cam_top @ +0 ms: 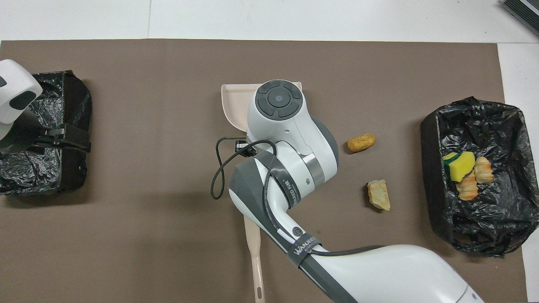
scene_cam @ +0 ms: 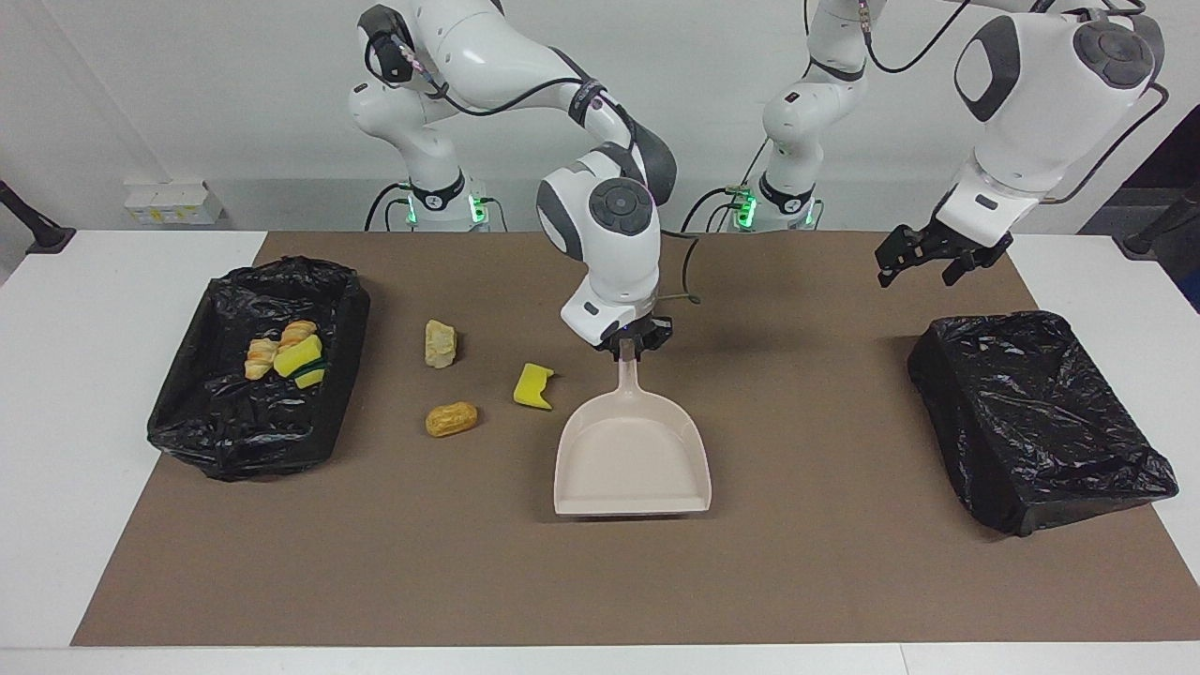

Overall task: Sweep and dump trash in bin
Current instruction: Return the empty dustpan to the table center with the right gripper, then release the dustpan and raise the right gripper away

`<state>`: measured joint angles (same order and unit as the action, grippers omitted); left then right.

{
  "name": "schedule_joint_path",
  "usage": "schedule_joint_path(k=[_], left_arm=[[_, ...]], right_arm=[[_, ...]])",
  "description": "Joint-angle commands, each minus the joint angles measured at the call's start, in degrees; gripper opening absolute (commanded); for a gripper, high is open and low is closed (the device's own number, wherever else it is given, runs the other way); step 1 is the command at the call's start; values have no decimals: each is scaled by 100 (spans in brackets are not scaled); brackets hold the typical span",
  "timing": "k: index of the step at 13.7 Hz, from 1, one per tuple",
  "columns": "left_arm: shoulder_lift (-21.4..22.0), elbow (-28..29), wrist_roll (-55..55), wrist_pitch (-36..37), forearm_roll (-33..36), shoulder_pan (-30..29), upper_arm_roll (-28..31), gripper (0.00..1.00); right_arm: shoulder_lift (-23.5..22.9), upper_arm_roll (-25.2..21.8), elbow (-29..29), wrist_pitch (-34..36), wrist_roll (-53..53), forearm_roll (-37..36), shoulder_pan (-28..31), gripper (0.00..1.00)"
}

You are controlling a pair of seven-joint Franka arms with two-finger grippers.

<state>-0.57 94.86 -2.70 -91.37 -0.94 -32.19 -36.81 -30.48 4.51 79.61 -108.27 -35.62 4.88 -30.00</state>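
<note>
Centrally, the right gripper point(scene_cam: 630, 349) is closed on the handle of the beige dustpan point(scene_cam: 633, 457), which is tilted, its handle raised off the brown mat point(scene_cam: 797, 562). In the facing view three trash pieces lie on the mat at the pan's ten o'clock: a yellow sponge chunk point(scene_cam: 532, 386) closest, a bread roll point(scene_cam: 451, 419) and a pale crumbly lump point(scene_cam: 440, 343). More trash rests in the black-lined bin point(scene_cam: 187, 412) toward the right arm's end. The left gripper point(scene_cam: 923, 258), fingers parted and empty, hangs over the mat near a second black-lined bin point(scene_cam: 1041, 422).
</note>
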Motion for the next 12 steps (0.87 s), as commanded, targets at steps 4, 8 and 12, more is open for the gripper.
schedule_joint_path(k=[4, 8, 12], left_arm=[[144, -64, 542, 67, 112, 1977, 2070, 100], [355, -11, 542, 155, 112, 2928, 2916, 100], [426, -20, 533, 216, 112, 3070, 3030, 100]], right_arm=[[-362, -20, -227, -368, -191, 504, -103, 0], [-363, -20, -69, -432, -34, 620, -111, 60], [-292, -37, 2, -537, 275, 524, -146, 100]])
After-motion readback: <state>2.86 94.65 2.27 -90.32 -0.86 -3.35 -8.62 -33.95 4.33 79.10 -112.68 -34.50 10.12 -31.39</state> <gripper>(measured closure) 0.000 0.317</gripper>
